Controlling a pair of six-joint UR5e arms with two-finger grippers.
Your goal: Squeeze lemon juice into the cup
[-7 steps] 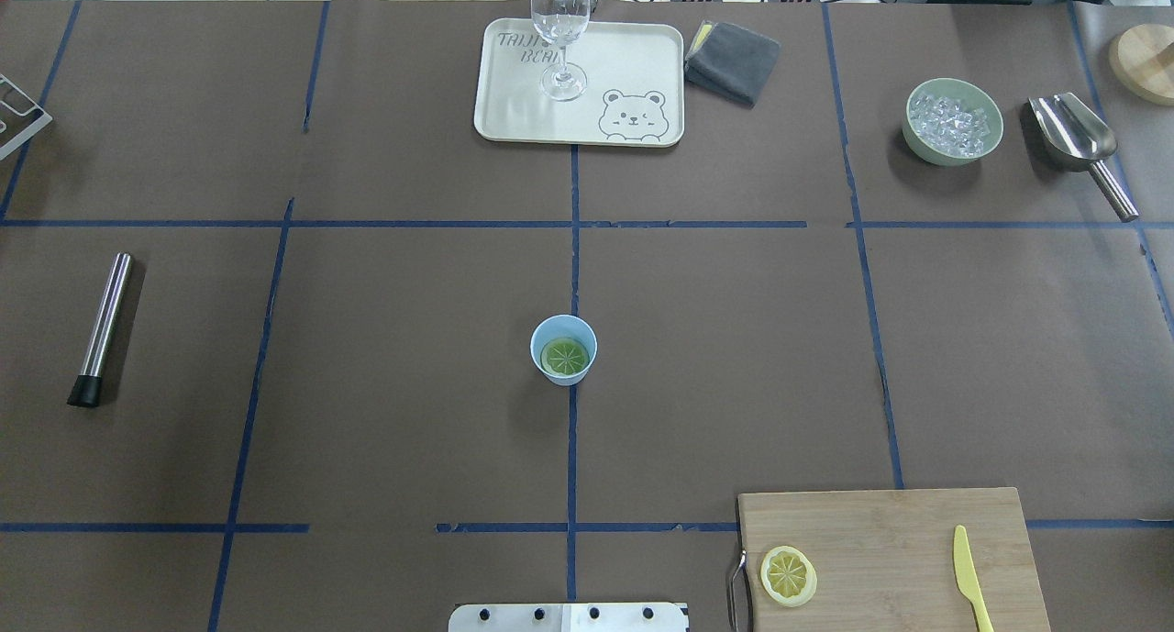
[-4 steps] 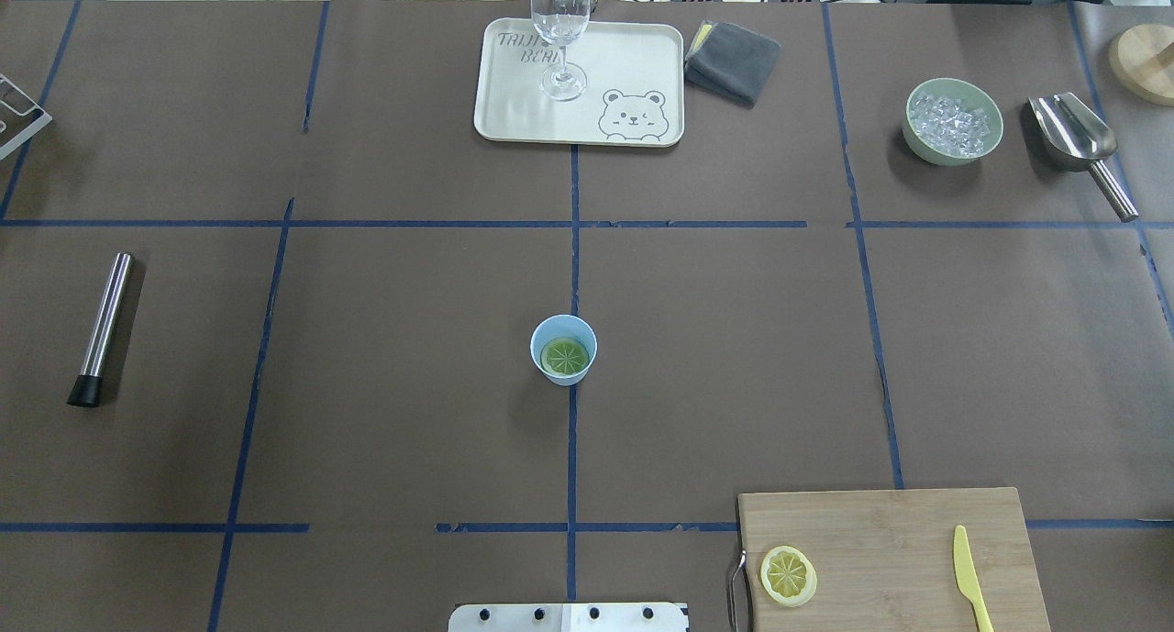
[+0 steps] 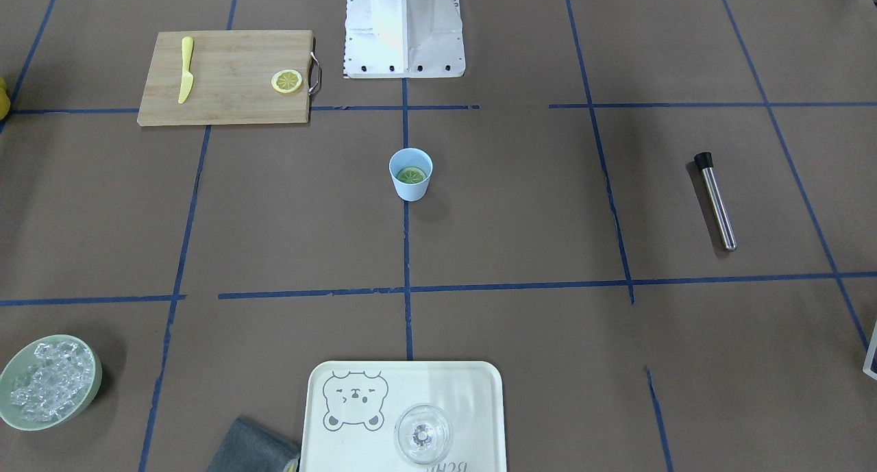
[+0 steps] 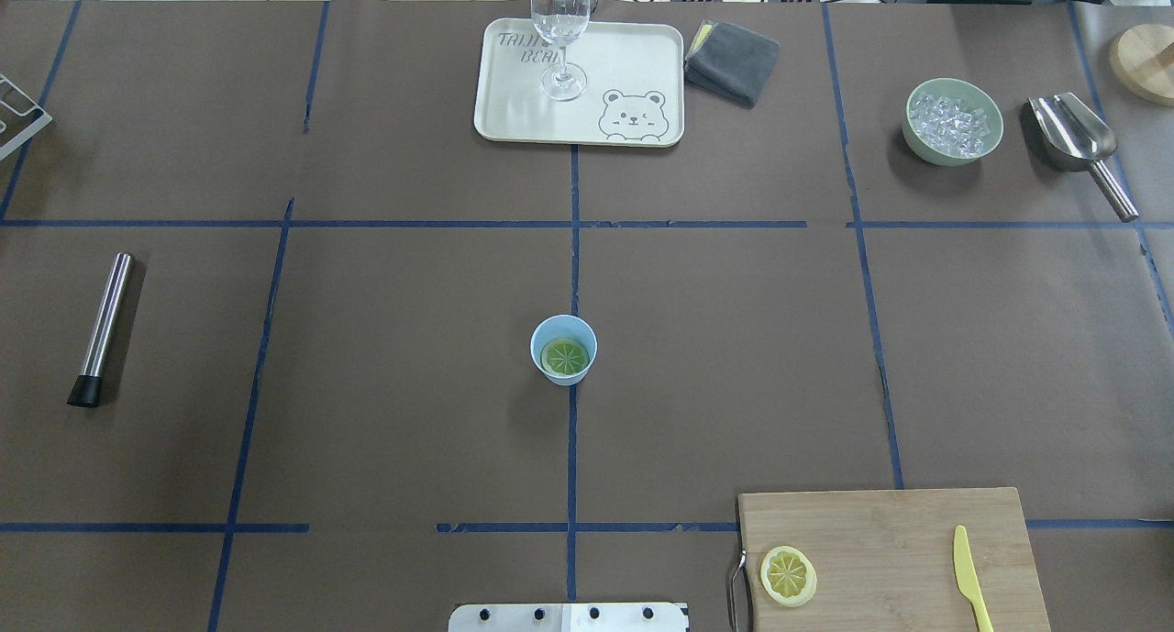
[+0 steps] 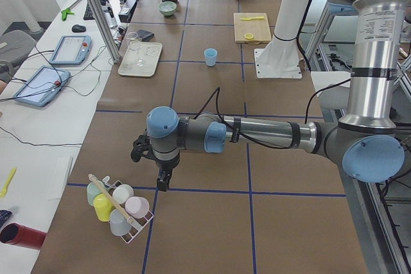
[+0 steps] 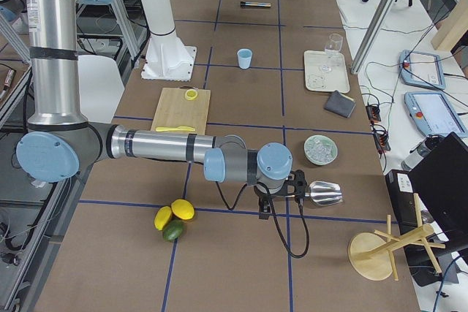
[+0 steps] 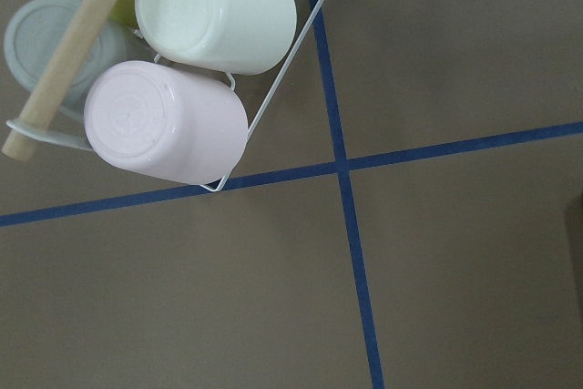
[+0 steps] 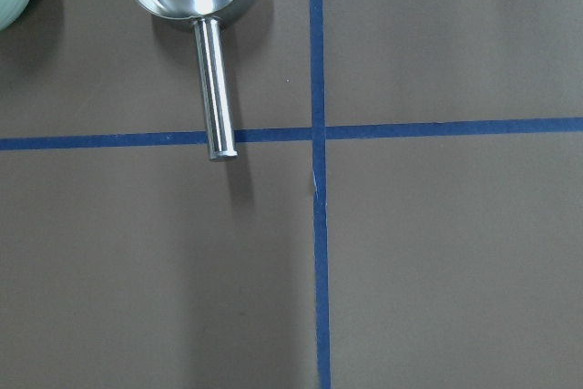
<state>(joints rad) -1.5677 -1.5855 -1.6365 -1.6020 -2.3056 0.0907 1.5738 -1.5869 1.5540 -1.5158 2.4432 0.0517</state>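
The light-blue cup (image 4: 563, 368) stands at the table's middle on the centre tape line; it also shows in the front view (image 3: 411, 188). One lime slice (image 4: 564, 357) lies flat inside it. A lemon slice (image 4: 788, 575) lies on the wooden cutting board (image 4: 880, 540). Neither gripper shows in the overhead view. My left gripper (image 5: 161, 183) hangs far from the cup, beside a rack of cups (image 5: 119, 208). My right gripper (image 6: 263, 210) is far off too, beside the metal scoop (image 6: 324, 193). Both are open.
A yellow knife (image 4: 969, 577) lies on the board. A tray (image 4: 633, 63) with a clear glass (image 4: 559, 27), a grey cloth (image 4: 732, 60), a green bowl of ice (image 4: 952, 121) and the scoop (image 4: 1078, 146) line the far side. A steel muddler (image 4: 101, 329) lies left.
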